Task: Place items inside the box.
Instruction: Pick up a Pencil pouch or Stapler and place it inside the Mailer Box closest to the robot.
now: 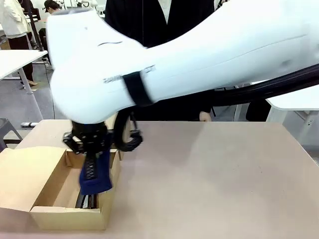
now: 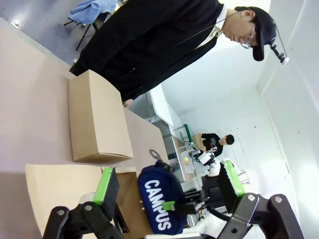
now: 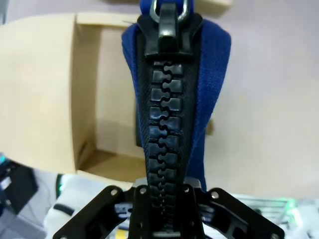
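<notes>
Tan table (image 1: 209, 179) with open cardboard box (image 1: 70, 217); person (image 1: 130, 20) in black standing beyond the box. Above the box, right gripper (image 1: 91, 148) clamped tight on navy zip pouch (image 1: 95, 177) hanging over the opening. Near the box, left gripper (image 2: 168, 175) with jaws spread, holding nothing.

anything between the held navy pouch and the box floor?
Yes. Front view: a dark item lies on the floor of the box, just under the navy pouch hanging from the shut right gripper. It is too hidden to identify.
</notes>
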Robot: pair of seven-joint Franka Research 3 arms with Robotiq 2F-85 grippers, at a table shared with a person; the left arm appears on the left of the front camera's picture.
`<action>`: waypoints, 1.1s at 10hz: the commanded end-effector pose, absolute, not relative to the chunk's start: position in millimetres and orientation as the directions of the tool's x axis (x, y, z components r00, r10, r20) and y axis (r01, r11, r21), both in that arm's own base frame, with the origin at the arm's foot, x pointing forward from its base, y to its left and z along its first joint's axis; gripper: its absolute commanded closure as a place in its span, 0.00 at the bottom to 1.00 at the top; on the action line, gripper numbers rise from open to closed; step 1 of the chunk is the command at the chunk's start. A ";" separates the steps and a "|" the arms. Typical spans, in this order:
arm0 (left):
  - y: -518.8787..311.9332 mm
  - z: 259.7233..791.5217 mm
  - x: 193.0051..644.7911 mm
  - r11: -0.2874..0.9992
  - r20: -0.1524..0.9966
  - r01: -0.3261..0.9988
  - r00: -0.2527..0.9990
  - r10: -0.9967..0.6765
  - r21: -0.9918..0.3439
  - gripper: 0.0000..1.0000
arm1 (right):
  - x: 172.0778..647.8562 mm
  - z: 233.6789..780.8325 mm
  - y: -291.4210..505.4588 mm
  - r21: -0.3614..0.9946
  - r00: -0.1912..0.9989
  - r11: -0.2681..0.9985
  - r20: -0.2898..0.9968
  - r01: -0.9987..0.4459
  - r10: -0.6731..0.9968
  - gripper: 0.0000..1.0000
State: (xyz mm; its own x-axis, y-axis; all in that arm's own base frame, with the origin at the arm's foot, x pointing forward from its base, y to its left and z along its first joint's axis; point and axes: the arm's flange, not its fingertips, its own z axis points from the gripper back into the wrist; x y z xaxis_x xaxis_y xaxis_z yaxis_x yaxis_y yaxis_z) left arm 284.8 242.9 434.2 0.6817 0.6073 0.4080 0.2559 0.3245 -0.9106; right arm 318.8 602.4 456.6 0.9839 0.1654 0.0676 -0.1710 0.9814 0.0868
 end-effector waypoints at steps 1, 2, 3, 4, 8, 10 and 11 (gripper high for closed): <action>241.4 434.7 285.7 0.318 0.425 0.284 0.664 0.616 -0.905 0.00 | 316.3 477.9 650.6 0.129 0.990 0.982 0.047 -0.135 0.130 0.93; 241.4 434.7 285.7 0.318 0.425 0.284 0.664 0.616 -0.905 0.00 | 309.6 473.1 661.1 0.157 0.994 0.981 0.034 -0.112 0.108 0.93; 241.4 434.7 285.7 0.318 0.425 0.284 0.664 0.616 -0.905 0.00 | 304.7 471.3 666.9 0.133 0.995 0.986 0.050 -0.098 0.092 0.93; 241.4 434.7 285.7 0.318 0.425 0.284 0.664 0.616 -0.905 0.00 | 303.5 467.6 669.1 0.078 0.992 0.994 0.103 -0.080 0.071 0.93; 241.4 434.7 285.7 0.318 0.425 0.284 0.664 0.616 -0.905 0.00 | 305.3 431.5 671.6 0.062 0.997 0.996 0.040 -0.070 0.068 0.93; 241.4 434.7 285.7 0.318 0.425 0.284 0.664 0.616 -0.905 0.00 | 309.7 404.0 666.4 0.051 0.991 0.992 0.071 -0.117 0.114 0.93; 241.4 434.7 285.7 0.318 0.425 0.284 0.664 0.616 -0.905 0.00 | 309.1 399.7 665.6 0.055 0.990 0.991 0.079 -0.125 0.121 0.93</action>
